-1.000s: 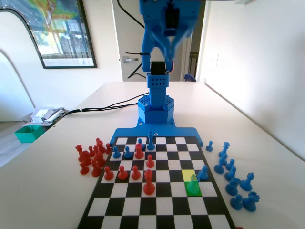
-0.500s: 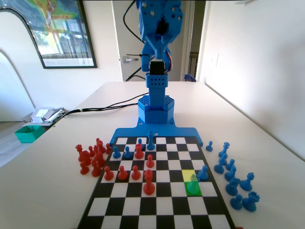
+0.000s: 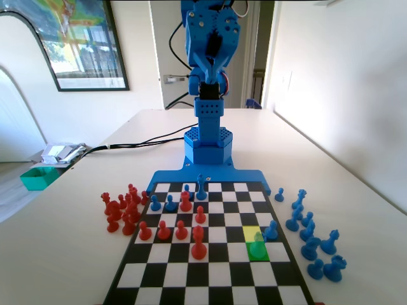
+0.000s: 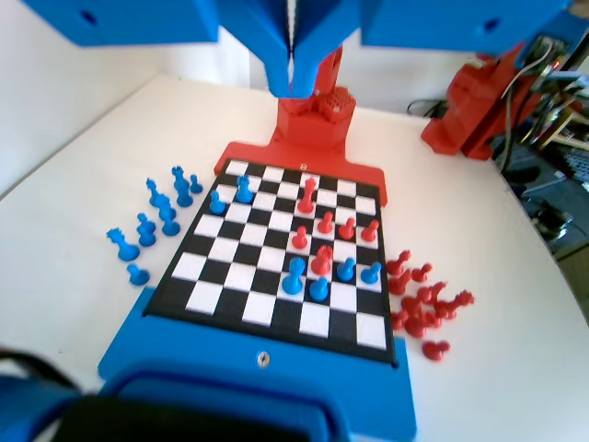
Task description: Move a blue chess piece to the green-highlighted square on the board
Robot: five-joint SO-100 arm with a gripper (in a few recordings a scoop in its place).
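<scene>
With the blue pawn [image 3: 257,242] standing on the green-highlighted square [image 3: 257,250] of the board [image 3: 210,279], the placement looks finished, so the gripper [image 4: 293,85] hangs high over the table, jaws pressed together and empty.

You are looking across a broad white table [image 3: 76,241] in a bright, daylit room with plain white walls [image 3: 337,89]. A black-framed colourful picture [image 3: 82,38] hangs at the left of the fixed view, and a small green plastic tray [image 3: 39,178] sits beyond the table's left edge.
</scene>
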